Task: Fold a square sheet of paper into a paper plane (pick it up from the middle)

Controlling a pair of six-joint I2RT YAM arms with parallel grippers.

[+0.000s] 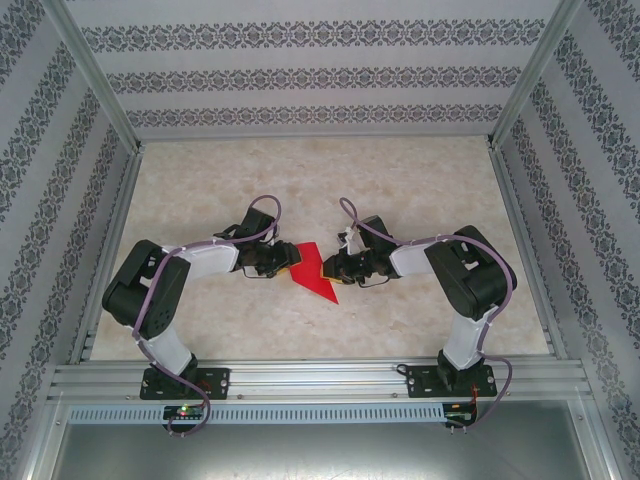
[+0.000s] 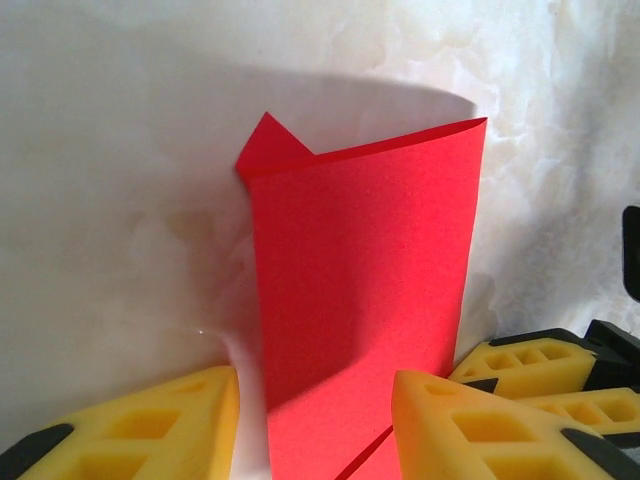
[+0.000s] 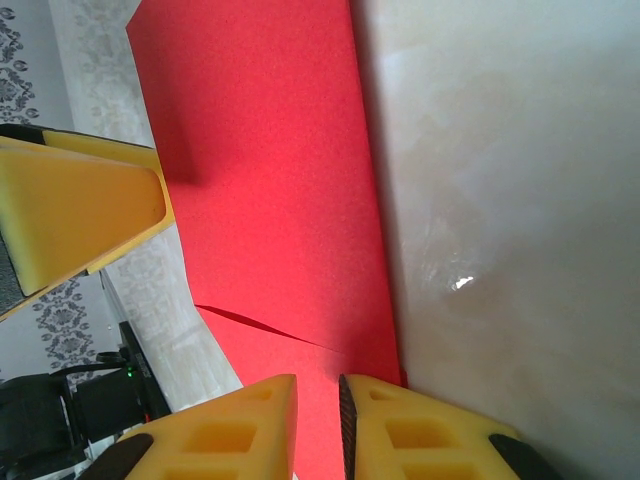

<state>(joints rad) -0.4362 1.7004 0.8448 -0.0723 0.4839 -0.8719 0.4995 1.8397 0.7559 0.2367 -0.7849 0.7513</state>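
Here the square sheet of paper (image 1: pixel 312 272), already partly folded, is over the middle of the table (image 1: pixel 200 190), between the two wrists. In the top view it lies at three o'clock from the left gripper (image 1: pixel 283 262) and at nine o'clock from the right gripper (image 1: pixel 330 268). Its long axis runs from about eleven o'clock down to a sharp tip at five o'clock.

The right gripper is part open over it: in the right wrist view its yellow fingers (image 3: pixel 250 425) stand nearly together, with a strip of red showing in the slit. The left gripper's jaws stand apart. In the left wrist view the sheet rises between them toward twelve o'clock, with a small folded corner at eleven. One finger (image 2: pixel 150 430) is just clear of the paper's edge and the other overlaps it, so I cannot tell whether this side grips.

Both arms are equally near. The next crease likely depends on the right pinning the sheet while the left works across that axis.
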